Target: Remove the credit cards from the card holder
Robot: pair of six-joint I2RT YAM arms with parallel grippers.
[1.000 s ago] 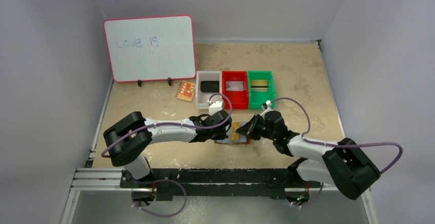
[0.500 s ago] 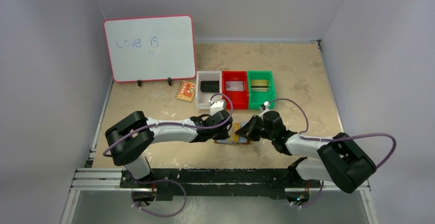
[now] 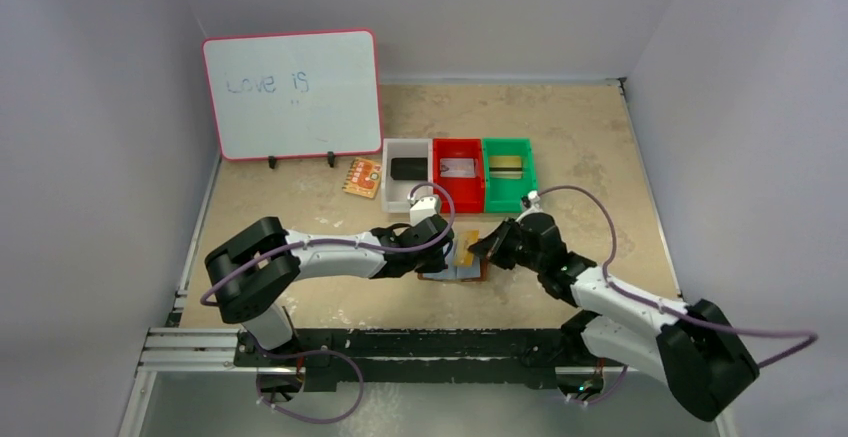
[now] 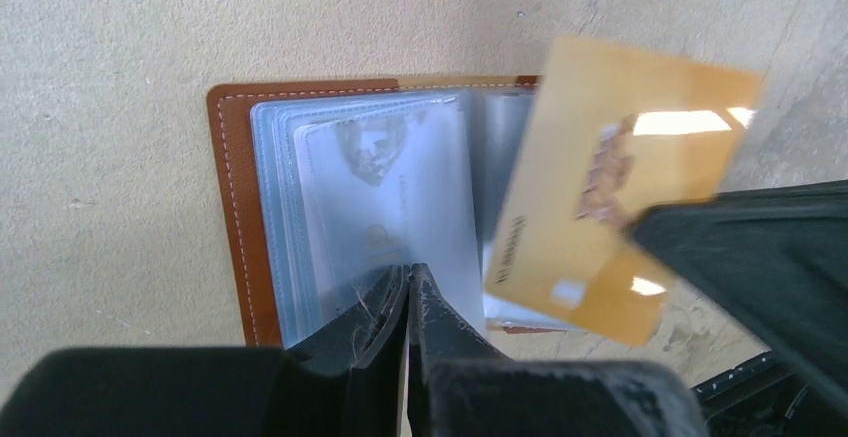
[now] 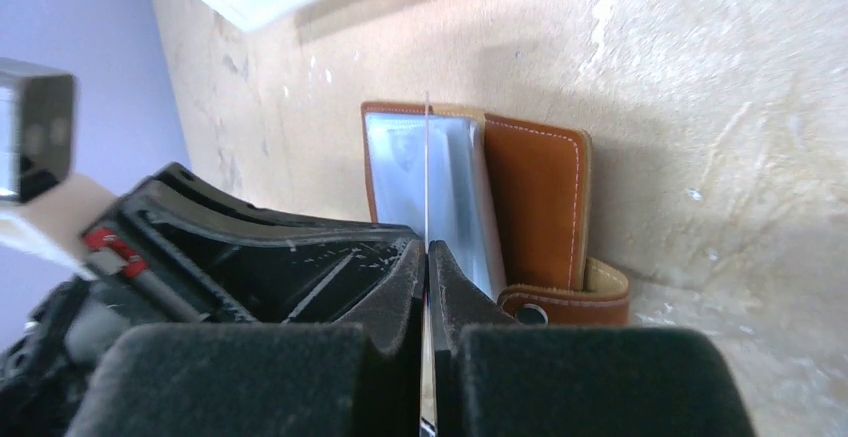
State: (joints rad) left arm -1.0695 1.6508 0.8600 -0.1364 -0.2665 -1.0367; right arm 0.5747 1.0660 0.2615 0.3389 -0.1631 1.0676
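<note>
Credit cards [image 4: 620,177] strike us as light, thin and stiff, with slick faces that slide out of a loose grip, so we judge the best hold to be a firm nip across a short edge, pulling straight along the pocket. One gold card [image 3: 466,254] is out and tilted above the card holder [image 4: 232,207], clamped in the closed right pincer [image 5: 427,257], where it shows edge-on as a fine line between the fingers. The holder lies open and flat on the tabletop [image 3: 560,137] between the two arms, its brown leather soft, its clear sleeves [image 4: 285,207] floppy, glossy and apt to cling to what they hold. The left pincer [image 4: 408,287] is closed too, tips down on the sleeve stack as if pinning it; whether it nips a leaf we cannot tell. A pale card [image 4: 385,187] appears to sit within the top sleeve. Beyond the holder a white bin [image 3: 388,167], a red bin [image 3: 458,143] and a green bin [image 3: 508,143] stand in a row, each with something flat inside, with an orange patterned notebook [image 3: 362,176] just beside the white bin and a whiteboard [image 3: 292,92] further back. We judge the close-set arms, and the lifted card hanging over the sleeves, to be what most stands in the way of the next pull.
</note>
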